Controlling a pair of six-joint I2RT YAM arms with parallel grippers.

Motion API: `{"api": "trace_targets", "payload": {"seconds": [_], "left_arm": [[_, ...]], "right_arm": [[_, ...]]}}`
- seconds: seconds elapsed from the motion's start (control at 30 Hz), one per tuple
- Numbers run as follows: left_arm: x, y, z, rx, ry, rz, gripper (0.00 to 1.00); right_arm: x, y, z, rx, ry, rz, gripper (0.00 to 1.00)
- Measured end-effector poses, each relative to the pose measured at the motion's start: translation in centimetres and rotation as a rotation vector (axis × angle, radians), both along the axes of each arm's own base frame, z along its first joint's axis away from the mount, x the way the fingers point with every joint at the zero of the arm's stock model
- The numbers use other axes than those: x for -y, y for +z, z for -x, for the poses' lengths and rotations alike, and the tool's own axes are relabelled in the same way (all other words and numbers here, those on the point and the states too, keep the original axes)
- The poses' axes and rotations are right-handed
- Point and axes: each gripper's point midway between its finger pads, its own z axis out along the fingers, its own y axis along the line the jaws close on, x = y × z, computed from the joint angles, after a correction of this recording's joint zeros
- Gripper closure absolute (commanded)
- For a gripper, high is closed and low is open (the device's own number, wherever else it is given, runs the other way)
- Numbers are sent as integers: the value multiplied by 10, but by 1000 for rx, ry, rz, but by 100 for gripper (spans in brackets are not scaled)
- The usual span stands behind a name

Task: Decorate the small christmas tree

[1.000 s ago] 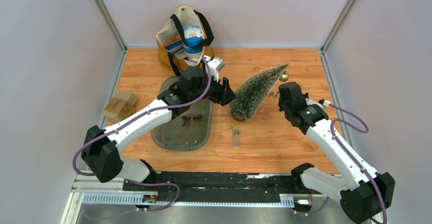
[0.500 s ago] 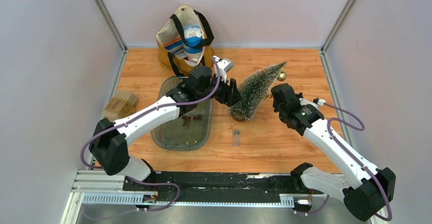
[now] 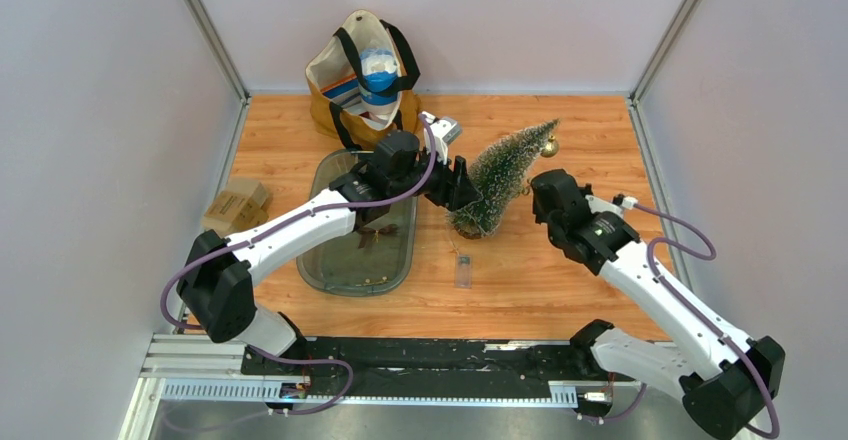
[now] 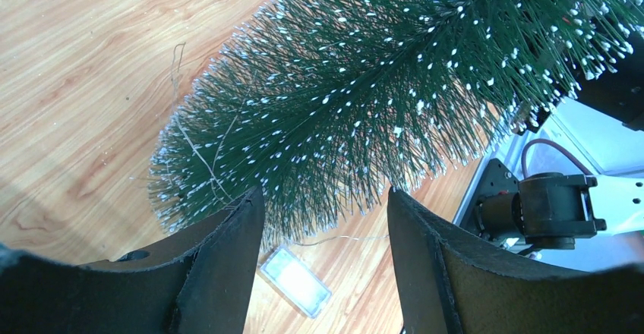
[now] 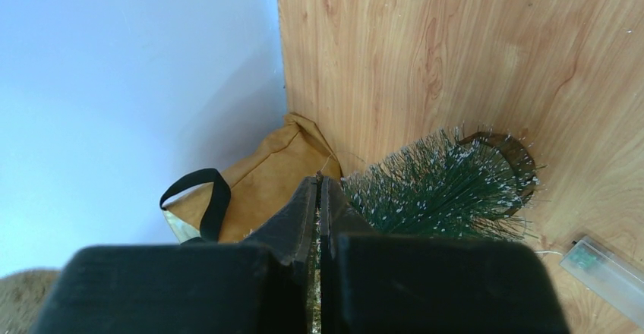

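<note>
While outstretched, left pincer (image 3: pixel 465 188) agape beside tree (image 3: pixel 500 175)

The small christmas tree (image 4: pixel 364 106) runs off the left wrist view's top edge.

The left arm (image 3: pixel 300 222) and right arm (image 3: pixel 665 300) are white tubular links joined by bulky black joint housings. A purple cable (image 3: pixel 166 295) loops along each. The left fingers (image 4: pixel 216 273) are thick, matte black, with rounded edges.
</note>
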Motion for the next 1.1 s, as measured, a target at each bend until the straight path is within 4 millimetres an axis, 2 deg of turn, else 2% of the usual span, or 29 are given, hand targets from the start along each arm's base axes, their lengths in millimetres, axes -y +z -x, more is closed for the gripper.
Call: {"api": "trace_targets", "payload": {"seconds": [0.2, 0.43, 1.1], "left_arm": [[0, 0, 0, 1, 0, 1, 32], [0, 0, 0, -3, 2, 2, 32], [0, 0, 1, 12, -14, -4, 32]], "right_arm": [[6, 6, 12, 36, 6, -27, 100], [7, -1, 23, 42, 24, -36, 100], [12, 10, 27, 123, 21, -83, 100]]}}
